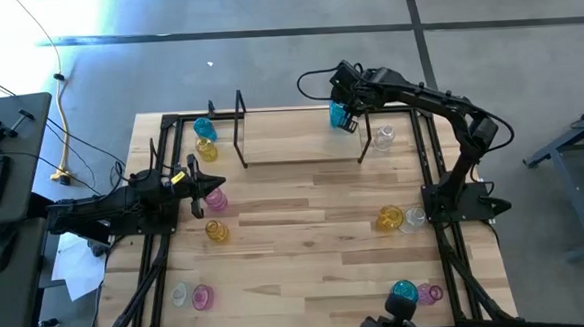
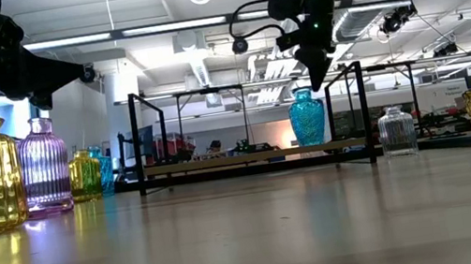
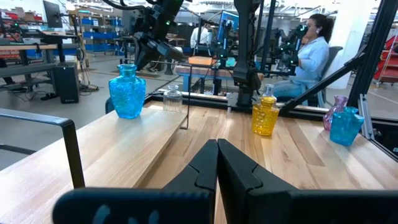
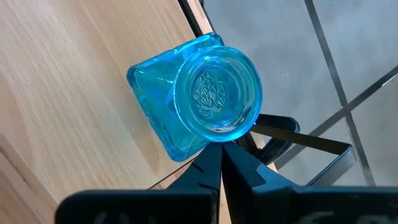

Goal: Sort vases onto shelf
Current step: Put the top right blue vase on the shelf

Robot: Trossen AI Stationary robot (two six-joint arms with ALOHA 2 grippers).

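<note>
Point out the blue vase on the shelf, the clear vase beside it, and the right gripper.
blue vase [image 2: 306, 117], low view, body.
clear vase [image 2: 397, 132], low view, body.
right gripper [image 2: 316, 75], low view, fingertips.

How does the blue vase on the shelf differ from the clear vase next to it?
The blue vase is tinted cyan; the clear vase has no colour. In the low view the blue vase stands taller than the clear one. The blue vase stands on the shelf with the right gripper just above it; the clear vase sits outside the shelf's end posts. Both stand upright.
</note>
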